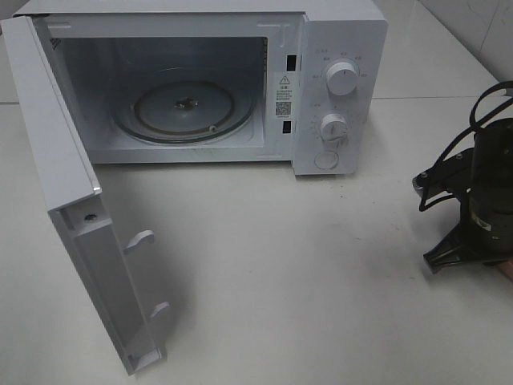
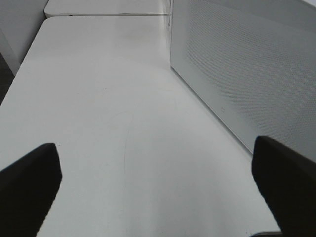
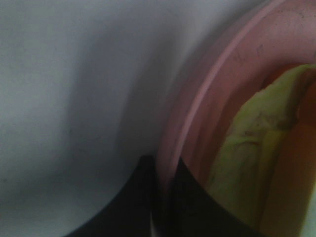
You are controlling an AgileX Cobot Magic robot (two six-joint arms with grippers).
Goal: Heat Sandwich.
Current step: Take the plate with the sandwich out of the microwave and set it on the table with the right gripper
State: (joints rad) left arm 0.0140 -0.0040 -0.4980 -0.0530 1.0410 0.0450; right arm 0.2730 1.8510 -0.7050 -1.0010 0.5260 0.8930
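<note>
Sandwich [image 3: 256,163] on pink plate [image 3: 217,84], plate rim pinched by the right gripper [image 3: 165,197].

Right gripper: jaws closed on the plate's rim, one finger either side, at the table's right edge. Left gripper [image 2: 158,187]: jaws spread wide, holding nothing, low over bare white table [image 1: 304,265] beside the microwave's perforated door [image 2: 247,74]. White microwave [image 1: 337,80]: at the table's back, door swung fully open, glass turntable [image 1: 186,108] bare. Tiled wall [image 1: 481,24] at far right.

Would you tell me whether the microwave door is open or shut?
Open: the microwave door swings far out, exposing the empty glass turntable.
</note>
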